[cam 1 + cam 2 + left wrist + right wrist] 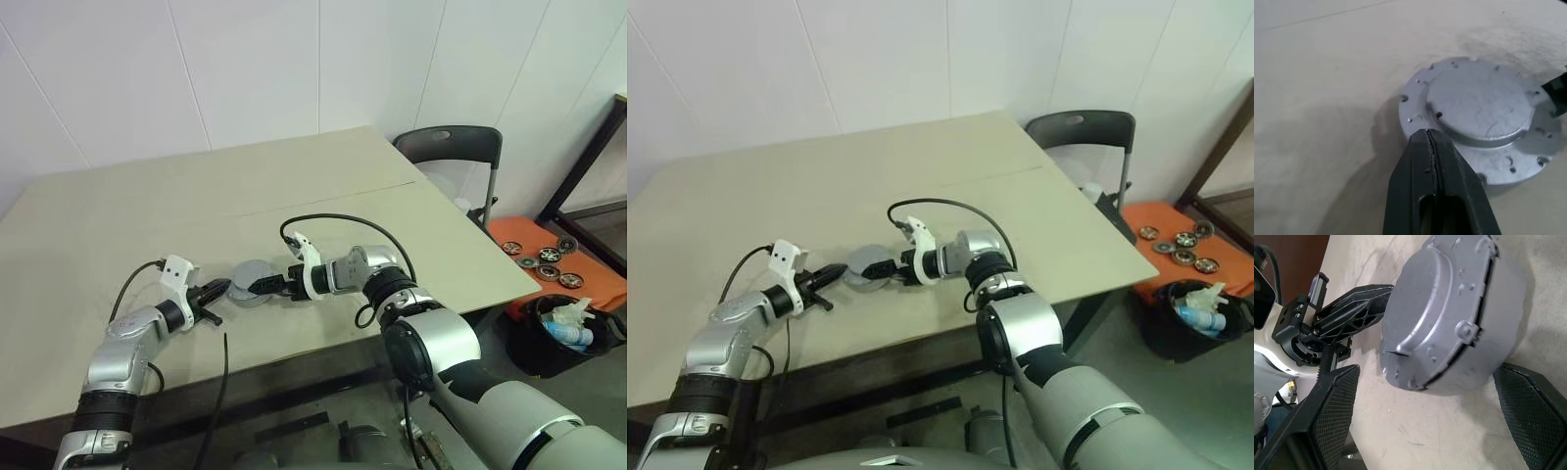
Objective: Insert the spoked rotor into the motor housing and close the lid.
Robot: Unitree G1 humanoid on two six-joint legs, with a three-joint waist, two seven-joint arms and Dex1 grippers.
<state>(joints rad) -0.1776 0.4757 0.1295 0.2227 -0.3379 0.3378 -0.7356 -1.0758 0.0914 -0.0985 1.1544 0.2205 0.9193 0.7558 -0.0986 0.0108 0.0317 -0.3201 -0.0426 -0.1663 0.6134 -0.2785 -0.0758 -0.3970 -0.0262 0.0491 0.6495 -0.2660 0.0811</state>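
Observation:
The motor housing [250, 282] sits on the table [196, 206] with the lid [1479, 105] lying flat on top, plain grey face up. A thin dark seam runs between lid and housing [1449, 318]. The spoked rotor is hidden. My left gripper [1426, 133] is shut with nothing in it, its tip at the housing's left rim [223, 286]. My right gripper [1427, 372] stands open on the housing's right side [257, 285]. One finger lies on each side of the housing, with a gap to each pad.
The table's front edge runs just below both arms. A dark chair [451, 147] stands at the far right corner. On the floor to the right lie an orange mat [509, 230] with several dark-rimmed wheels [544, 257] and a black bin [568, 333].

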